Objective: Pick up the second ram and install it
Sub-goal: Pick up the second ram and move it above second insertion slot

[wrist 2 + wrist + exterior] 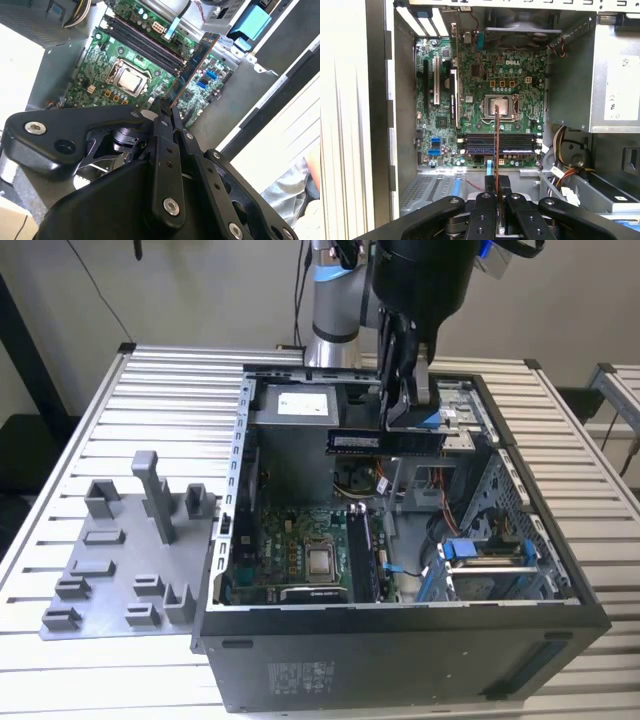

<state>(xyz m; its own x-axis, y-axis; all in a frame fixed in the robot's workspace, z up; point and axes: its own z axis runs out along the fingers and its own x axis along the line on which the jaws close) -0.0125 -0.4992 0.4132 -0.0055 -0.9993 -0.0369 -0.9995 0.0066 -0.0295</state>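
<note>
My gripper (pixel 409 418) hangs over the open computer case (pixel 228 490), shut on the second ram (pixel 358 441), a long dark stick held level above the case's back part. In the second wrist view the ram (pixel 196 60) sticks out from between the black fingers (pixel 161 116), over the green motherboard (pixel 95 75). In the first wrist view the ram (pixel 496 137) shows edge-on as a thin line running out from the gripper (pixel 497 192), and that line crosses the black memory slots (pixel 520 142). One slot there looks filled by another stick (pixel 477 146).
A light-grey holder plate (pixel 110 570) with upright blocks lies at the exterior view's left of the case. Inside the case are the power supply (pixel 300 405), the processor socket (pixel 322 562), loose cables (pixel 562 170) and a blue-tabbed drive bay (pixel 485 552). The case walls stand high around the board.
</note>
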